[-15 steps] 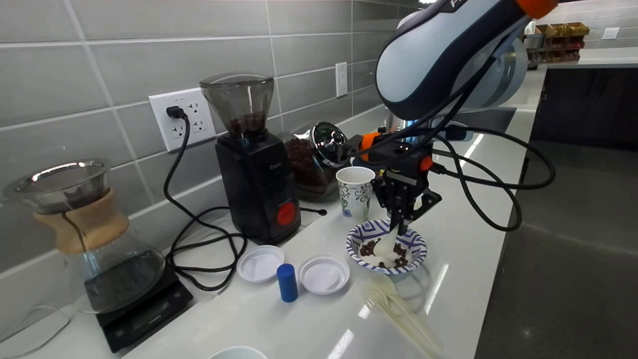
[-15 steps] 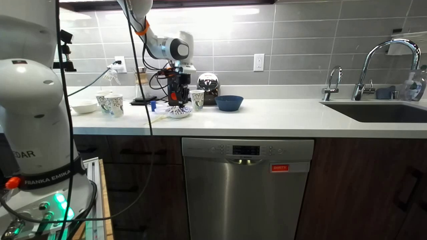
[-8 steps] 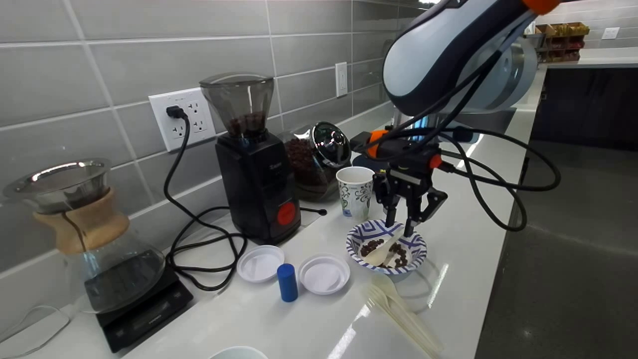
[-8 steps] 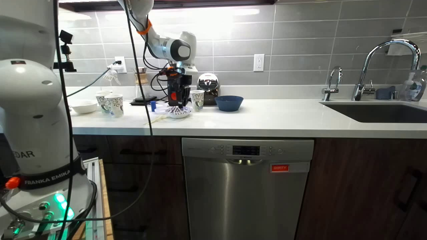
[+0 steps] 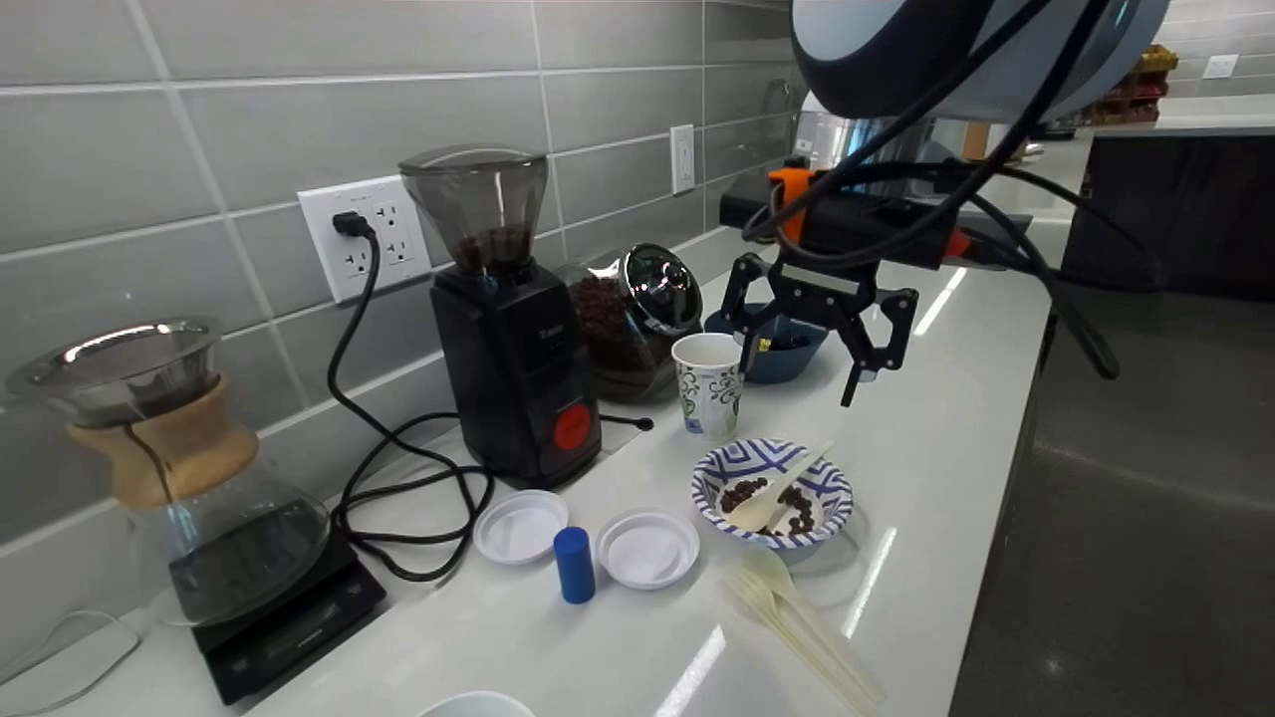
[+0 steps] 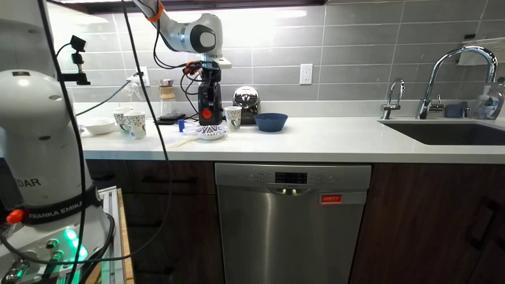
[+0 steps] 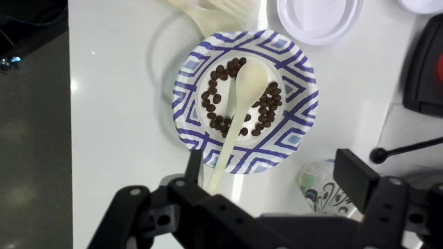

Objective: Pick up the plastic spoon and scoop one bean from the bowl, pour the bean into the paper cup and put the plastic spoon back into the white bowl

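The plastic spoon [image 7: 228,145] lies in the white bowl [image 7: 299,103], the blue-patterned one, its scoop end among brown beans [image 7: 271,103] and its handle reaching past the rim. Above it hangs my gripper [image 5: 797,383], jaws wide apart and nothing held. In the wrist view the spoon's handle passes near one of the fingers [image 7: 194,167], with a gap to it. The paper cup [image 5: 709,393] stands upright just behind the patterned bowl. Behind the cup sits the dark blue bowl [image 6: 270,123], partly covered by the gripper in an exterior view; its contents are unclear.
A fork and another spoon [image 5: 797,617] lie in front of the patterned bowl. Two white lids [image 5: 521,528] and a blue cylinder [image 5: 575,565] are beside it. A black grinder [image 5: 518,368] and a glass jar [image 5: 618,329] line the wall. More cups [image 6: 136,124] stand farther along.
The gripper has opened and let go of the spoon, whose handle has dropped onto the bowl's rim. My arm has risen well above the bowl.
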### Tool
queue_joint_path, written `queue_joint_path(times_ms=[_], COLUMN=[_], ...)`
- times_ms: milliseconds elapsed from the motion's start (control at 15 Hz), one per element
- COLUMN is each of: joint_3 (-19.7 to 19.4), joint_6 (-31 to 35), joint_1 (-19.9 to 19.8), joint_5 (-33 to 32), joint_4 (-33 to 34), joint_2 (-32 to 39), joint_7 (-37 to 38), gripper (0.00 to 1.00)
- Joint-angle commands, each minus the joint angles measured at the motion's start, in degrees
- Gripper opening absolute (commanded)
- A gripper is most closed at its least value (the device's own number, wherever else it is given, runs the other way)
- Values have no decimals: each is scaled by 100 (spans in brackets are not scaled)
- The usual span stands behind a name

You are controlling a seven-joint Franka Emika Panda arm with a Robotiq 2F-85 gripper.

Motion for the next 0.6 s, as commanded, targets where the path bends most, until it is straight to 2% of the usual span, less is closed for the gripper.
queue_joint_path(times_ms=[0, 200, 467, 533], joint_3=[177, 316, 371, 398], joint_6=[-170, -359, -602, -539], joint_1=[73, 124, 109, 106], joint_5=[-56, -52, -71, -24], joint_4=[-205, -140, -452, -172], joint_2=[-479, -618, -947, -648], joint_7=[-825, -1562, -2729, -2208], gripper=[100, 100, 100, 100])
